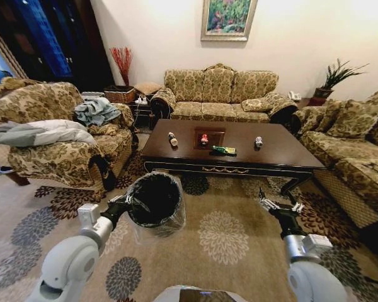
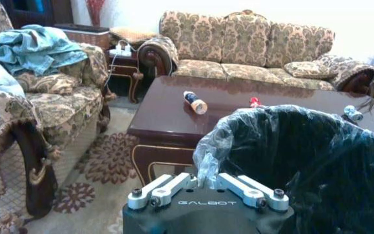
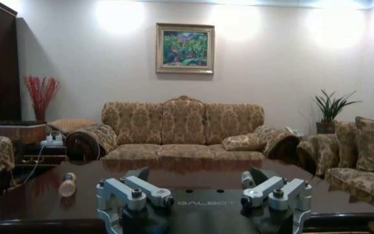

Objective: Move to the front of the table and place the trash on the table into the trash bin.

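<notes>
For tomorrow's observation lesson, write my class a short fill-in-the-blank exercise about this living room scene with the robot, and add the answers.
1. The left gripper is shut on the rim of the ____.
2. The right gripper is held out with its fingers ____.
3. The green bottle lies on the ____.
4. The number of trash items on the table is ____.

Answers: trash bin; open; table; four
</notes>
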Controlling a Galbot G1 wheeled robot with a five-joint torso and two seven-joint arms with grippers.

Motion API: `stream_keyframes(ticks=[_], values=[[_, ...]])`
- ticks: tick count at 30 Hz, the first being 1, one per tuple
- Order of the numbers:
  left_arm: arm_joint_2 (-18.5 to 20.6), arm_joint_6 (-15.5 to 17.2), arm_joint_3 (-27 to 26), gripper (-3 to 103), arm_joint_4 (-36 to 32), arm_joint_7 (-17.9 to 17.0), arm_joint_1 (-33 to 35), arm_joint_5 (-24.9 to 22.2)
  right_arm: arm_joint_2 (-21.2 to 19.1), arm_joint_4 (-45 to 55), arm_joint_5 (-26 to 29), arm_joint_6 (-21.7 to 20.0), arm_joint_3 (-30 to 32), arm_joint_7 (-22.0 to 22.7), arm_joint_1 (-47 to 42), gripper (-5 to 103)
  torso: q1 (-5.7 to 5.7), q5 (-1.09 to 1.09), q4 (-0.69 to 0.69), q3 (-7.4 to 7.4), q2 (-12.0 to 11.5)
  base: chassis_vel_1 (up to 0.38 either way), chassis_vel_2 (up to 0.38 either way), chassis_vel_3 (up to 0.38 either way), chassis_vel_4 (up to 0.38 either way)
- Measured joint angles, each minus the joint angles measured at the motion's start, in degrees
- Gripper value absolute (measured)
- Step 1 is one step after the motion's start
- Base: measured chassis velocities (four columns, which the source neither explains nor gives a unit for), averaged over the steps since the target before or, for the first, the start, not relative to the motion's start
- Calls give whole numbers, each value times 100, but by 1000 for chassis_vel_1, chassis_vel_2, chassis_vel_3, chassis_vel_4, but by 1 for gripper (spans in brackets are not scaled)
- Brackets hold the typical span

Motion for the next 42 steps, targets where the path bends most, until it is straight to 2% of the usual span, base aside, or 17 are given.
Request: stream_keyframes(ticks=[14, 22, 42], values=[[3, -31, 2, 4, 66, 18, -31, 40, 36, -4, -14, 14, -23, -5, 7, 100, 195, 0, 2, 238, 433, 35, 65, 68, 21], [5, -83, 14, 4, 119, 155, -30, 164, 41, -5, -21, 4, -16, -9, 3, 100, 294, 0, 0, 361, 659, 3, 19, 12, 1], [-39, -187, 77, 4, 234, 215, -44, 215, 65, -107, -38, 7, -37, -34, 28, 100, 566, 1, 0, 691, 1255, -101, 107, 108, -107]])
